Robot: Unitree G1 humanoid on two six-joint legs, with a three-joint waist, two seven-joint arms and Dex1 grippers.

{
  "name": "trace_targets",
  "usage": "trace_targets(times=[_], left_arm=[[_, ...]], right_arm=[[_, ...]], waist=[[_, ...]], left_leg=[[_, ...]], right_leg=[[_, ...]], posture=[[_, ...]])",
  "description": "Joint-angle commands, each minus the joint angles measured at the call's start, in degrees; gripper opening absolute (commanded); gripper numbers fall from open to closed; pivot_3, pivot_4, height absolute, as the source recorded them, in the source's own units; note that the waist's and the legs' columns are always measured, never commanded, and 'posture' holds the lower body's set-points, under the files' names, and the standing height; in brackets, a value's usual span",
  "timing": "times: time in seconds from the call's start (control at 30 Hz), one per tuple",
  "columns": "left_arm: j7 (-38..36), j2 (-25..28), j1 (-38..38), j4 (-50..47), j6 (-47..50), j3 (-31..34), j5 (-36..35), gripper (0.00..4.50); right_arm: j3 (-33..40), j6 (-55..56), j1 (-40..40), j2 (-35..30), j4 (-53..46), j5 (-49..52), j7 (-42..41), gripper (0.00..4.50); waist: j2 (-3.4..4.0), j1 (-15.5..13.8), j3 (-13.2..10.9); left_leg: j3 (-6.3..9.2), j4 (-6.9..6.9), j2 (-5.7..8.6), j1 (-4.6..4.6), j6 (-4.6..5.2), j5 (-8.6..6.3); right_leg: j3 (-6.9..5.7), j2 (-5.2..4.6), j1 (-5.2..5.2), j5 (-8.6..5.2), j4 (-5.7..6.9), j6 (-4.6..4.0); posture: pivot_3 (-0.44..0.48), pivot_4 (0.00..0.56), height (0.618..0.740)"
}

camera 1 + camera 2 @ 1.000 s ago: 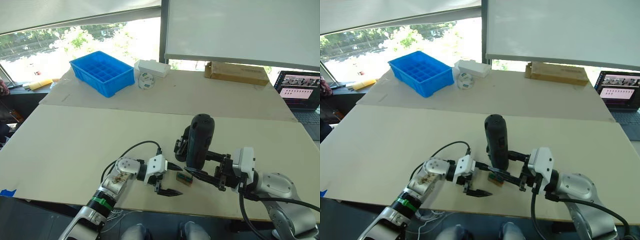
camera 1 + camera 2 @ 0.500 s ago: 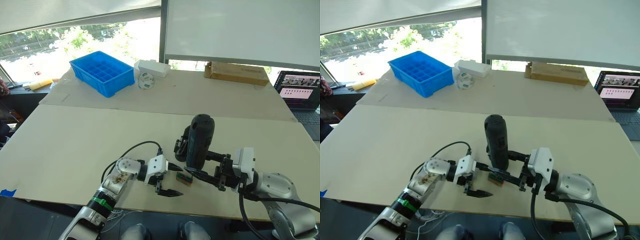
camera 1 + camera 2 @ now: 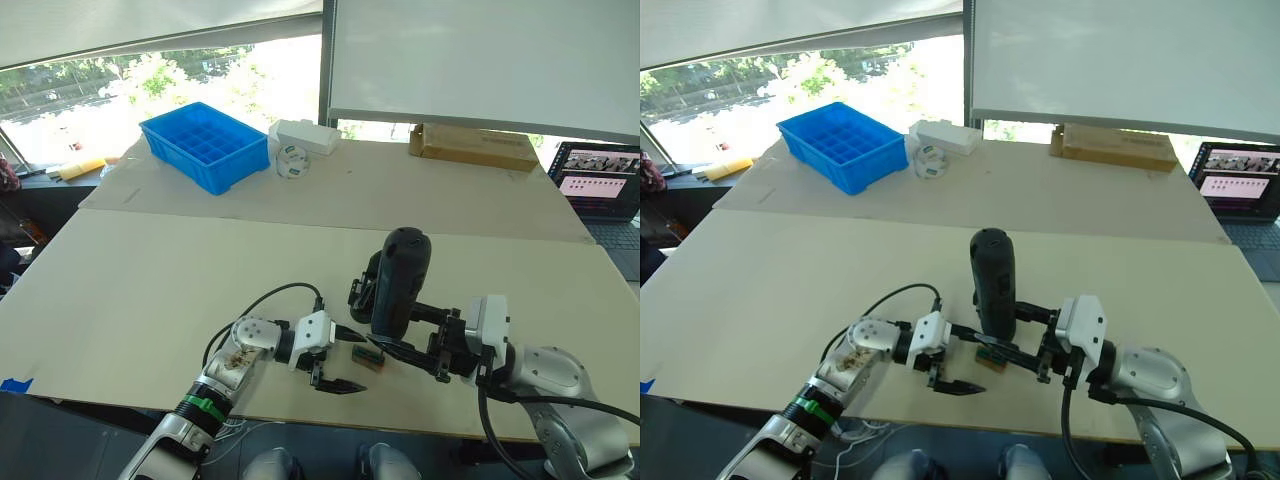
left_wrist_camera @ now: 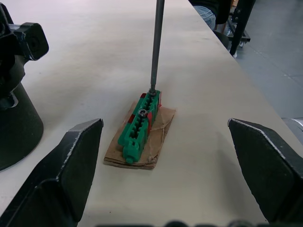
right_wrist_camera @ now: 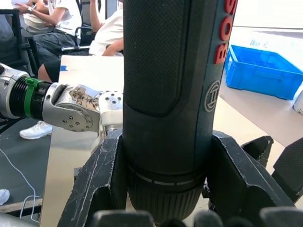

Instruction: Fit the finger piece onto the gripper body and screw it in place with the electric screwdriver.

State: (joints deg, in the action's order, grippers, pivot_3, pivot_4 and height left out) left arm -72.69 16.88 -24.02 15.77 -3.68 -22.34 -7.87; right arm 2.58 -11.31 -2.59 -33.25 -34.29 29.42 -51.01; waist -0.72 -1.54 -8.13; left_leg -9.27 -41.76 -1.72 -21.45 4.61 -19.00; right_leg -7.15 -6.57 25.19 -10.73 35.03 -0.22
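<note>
R gripper (image 3: 1032, 352) clamps electric screwdriver (image 3: 398, 282) upright, bit on green block (image 4: 139, 126), prob picking a screw; L gripper (image 3: 335, 359) spread open beside it. Gripper body (image 4: 16, 101) just behind. Next: carry the screw over

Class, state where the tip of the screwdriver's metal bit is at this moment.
In the left wrist view, the electric screwdriver bit's tip rests on the far end of the green block, near the table's front edge, between both grippers.

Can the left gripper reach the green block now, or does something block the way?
Probably yes. The left gripper is open with the green block straight ahead between its fingers; only the electric screwdriver bit, standing on the block's far end, crowds it.
</note>
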Motion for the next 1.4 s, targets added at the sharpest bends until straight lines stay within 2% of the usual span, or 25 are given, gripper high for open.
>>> trace_targets(times=[0.03,0.77,1.1,1.4], left_arm=[[0.01,-0.29,1.18,1.72,-0.01,-1.34,0.73,4.5],[-0.92,1.46,0.53,3.48,-1.92,1.42,-0.62,4.5],[-5.13,4.89,1.63,1.11,-3.4,6.42,-7.4,4.5],[-10.57,10.24,3.6,-8.82,2.08,12.78,-17.9,4.5]], right_arm=[[0.76,1.37,0.51,0.21,-1.51,1.27,0.18,1.92],[3.36,0.64,1.29,-1.87,-3.69,4.79,0.01,1.92],[7.01,-2.02,2.74,-4.06,-6.53,9.72,2.23,1.92],[13.65,-6.81,5.04,-7.94,-8.89,17.91,5.26,1.92]], waist=[[0.0,0.0,0.0],[0.02,0.23,0.01],[0.04,1.1,-0.01],[0.13,0.71,-0.09]], left_leg=[[0.0,0.0,0.0,0.0,0.0,0.0],[-0.01,0.0,-0.01,0.03,-0.01,0.0],[-0.01,0.04,-0.17,0.03,-0.23,0.11],[0.0,0.05,-0.11,-0.18,-0.24,0.11]], right_leg=[[0.0,0.0,0.0,0.0,0.0,0.0],[0.01,-0.01,-0.01,0.01,0.03,0.0],[0.02,0.03,0.1,0.0,0.08,-0.14],[-0.02,0.03,0.22,0.01,0.03,-0.11]], posture=[[0.0,0.15,0.74],[0.0,0.15,0.74],[0.0,0.15,0.74],[0.0,0.15,0.74]])
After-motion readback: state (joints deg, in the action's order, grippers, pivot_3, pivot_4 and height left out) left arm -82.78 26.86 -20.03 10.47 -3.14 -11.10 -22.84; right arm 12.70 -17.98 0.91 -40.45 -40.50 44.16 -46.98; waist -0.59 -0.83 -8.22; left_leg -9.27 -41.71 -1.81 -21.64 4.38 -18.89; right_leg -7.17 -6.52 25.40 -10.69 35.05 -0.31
